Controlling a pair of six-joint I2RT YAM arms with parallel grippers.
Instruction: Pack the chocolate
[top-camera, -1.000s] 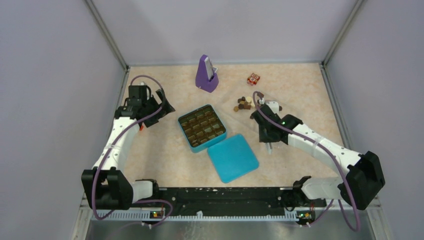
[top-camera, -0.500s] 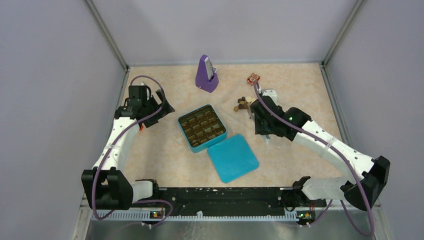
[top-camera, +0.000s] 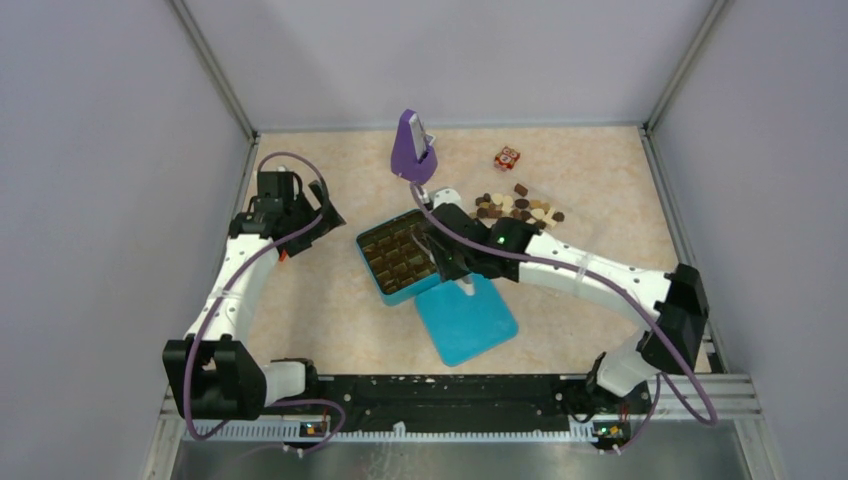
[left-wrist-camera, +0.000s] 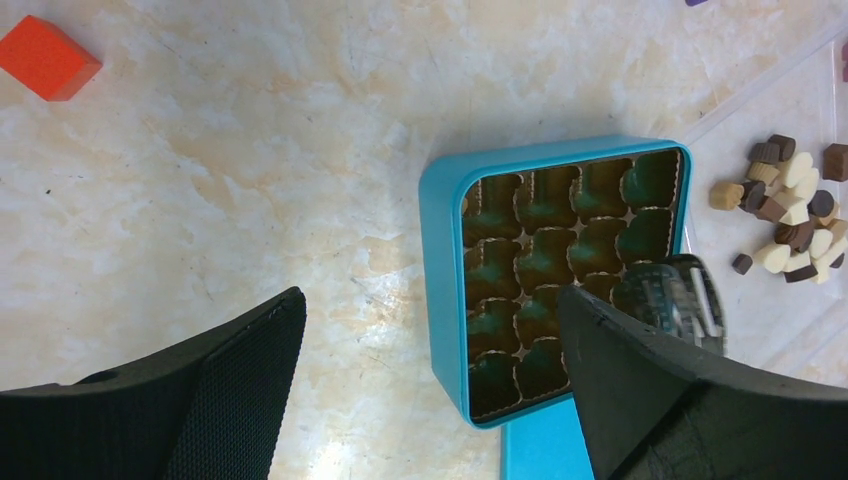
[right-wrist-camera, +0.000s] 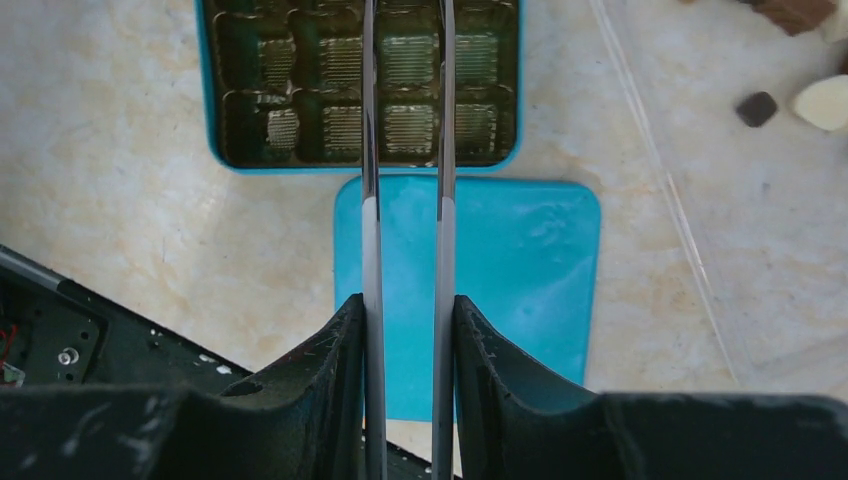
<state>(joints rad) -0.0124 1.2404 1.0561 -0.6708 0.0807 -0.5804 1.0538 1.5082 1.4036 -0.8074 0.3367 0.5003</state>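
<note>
The chocolate (top-camera: 515, 208) lies as a loose pile of dark, light brown and cream pieces at the back right, and shows in the left wrist view (left-wrist-camera: 785, 200). Two stray pieces (right-wrist-camera: 757, 108) show in the right wrist view. An open blue box (top-camera: 365, 262) with brown paper cups sits mid-table; its rim shows in both wrist views (left-wrist-camera: 445, 280) (right-wrist-camera: 205, 90). My right gripper (top-camera: 447, 248) (right-wrist-camera: 405, 310) is shut on metal tweezers (right-wrist-camera: 369, 150) that reach over the box; their tips are out of view. My left gripper (top-camera: 318, 215) (left-wrist-camera: 430, 300) is open and empty, left of the box.
The blue lid (top-camera: 465, 315) (right-wrist-camera: 500, 270) lies flat just in front of the box. A purple metronome-like object (top-camera: 412, 148) stands at the back. A red-and-white cube (top-camera: 507, 157) lies behind the pile. A small orange block (left-wrist-camera: 45, 57) lies at the left.
My right arm has swung left from the chocolate pile to above the blue box, carrying the tweezers. The pile is now uncovered. The left arm has not moved.
</note>
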